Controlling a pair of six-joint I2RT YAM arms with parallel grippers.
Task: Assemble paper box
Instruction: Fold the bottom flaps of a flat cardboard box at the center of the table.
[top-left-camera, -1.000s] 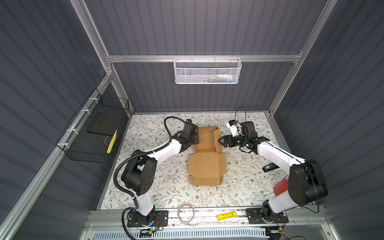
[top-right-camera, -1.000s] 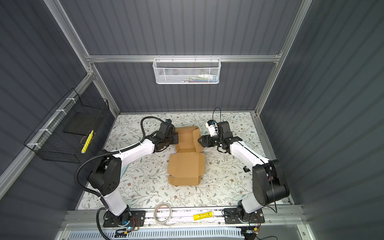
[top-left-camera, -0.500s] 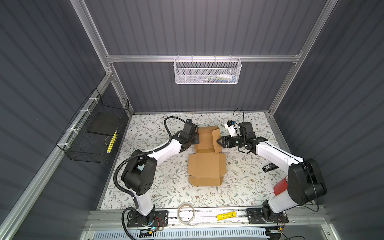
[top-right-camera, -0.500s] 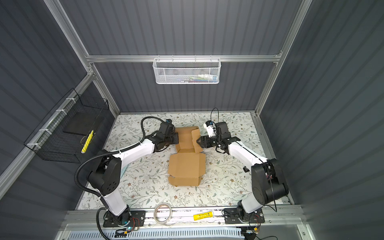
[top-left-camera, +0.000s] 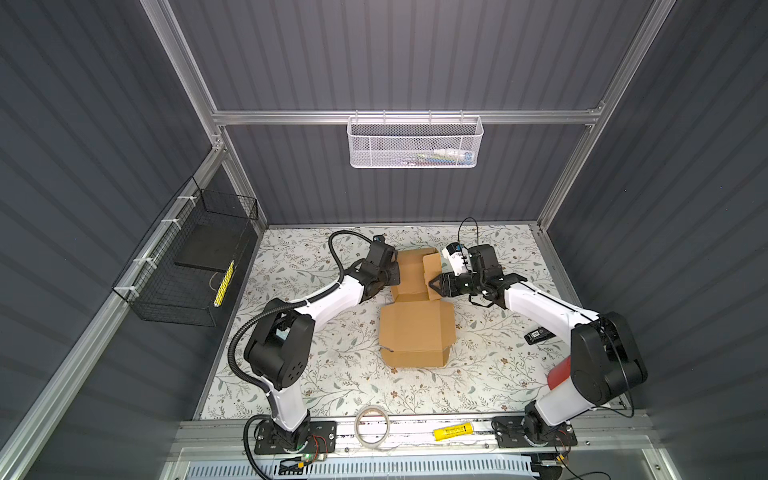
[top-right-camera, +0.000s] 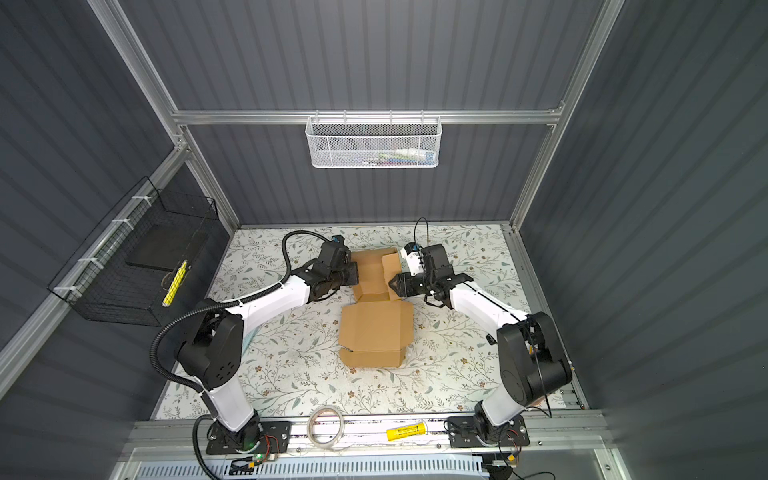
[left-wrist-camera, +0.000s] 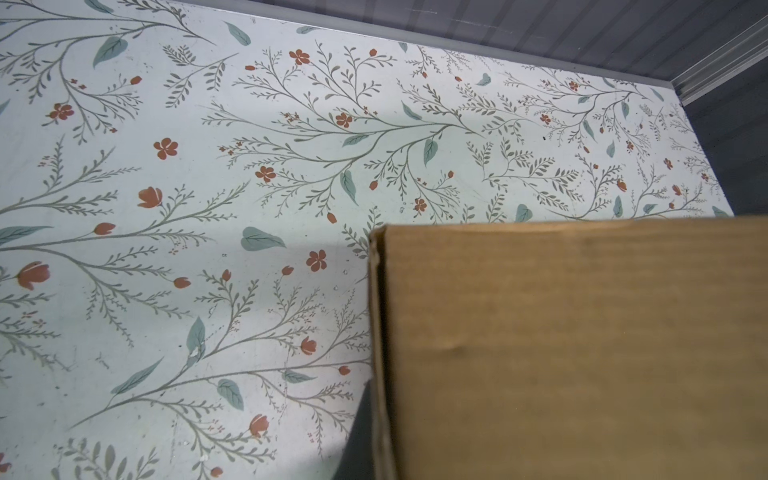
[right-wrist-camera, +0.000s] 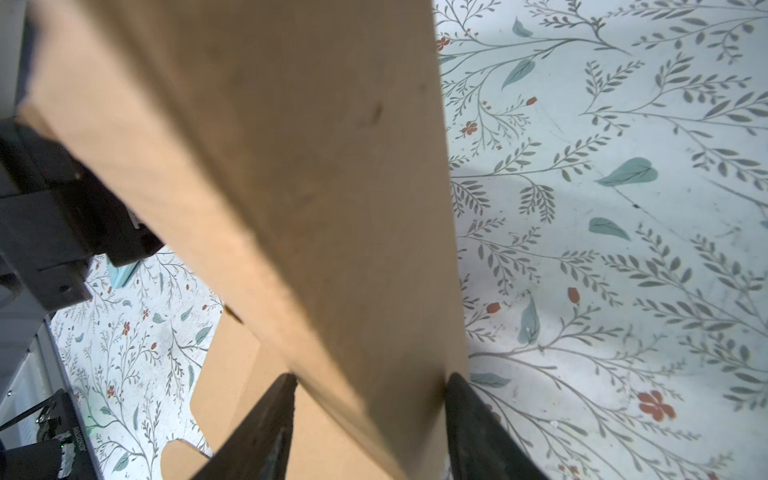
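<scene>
The paper box (top-left-camera: 415, 332) is brown cardboard in mid-table; both top views show its near part folded low and its far part (top-right-camera: 370, 274) with side flaps raised. My left gripper (top-left-camera: 391, 276) is shut on the far left flap. In the left wrist view one dark finger (left-wrist-camera: 360, 432) presses the flap's edge (left-wrist-camera: 561, 353), and the other finger is hidden behind it. My right gripper (top-left-camera: 434, 286) stands open astride the far right flap (right-wrist-camera: 299, 187). Both its fingertips (right-wrist-camera: 274, 399) are at the cardboard, in the right wrist view.
A tape roll (top-left-camera: 372, 426) and a yellow tube (top-left-camera: 454, 432) lie on the front rail. A small black device (top-left-camera: 536, 336) and a red object (top-left-camera: 559, 372) sit by the right arm. A black wire basket (top-left-camera: 187, 257) hangs left, a white mesh basket (top-left-camera: 415, 141) at the back.
My right gripper has moved left onto the far right flap and its jaws have narrowed. The flap now stands more upright. The left arm has not moved.
</scene>
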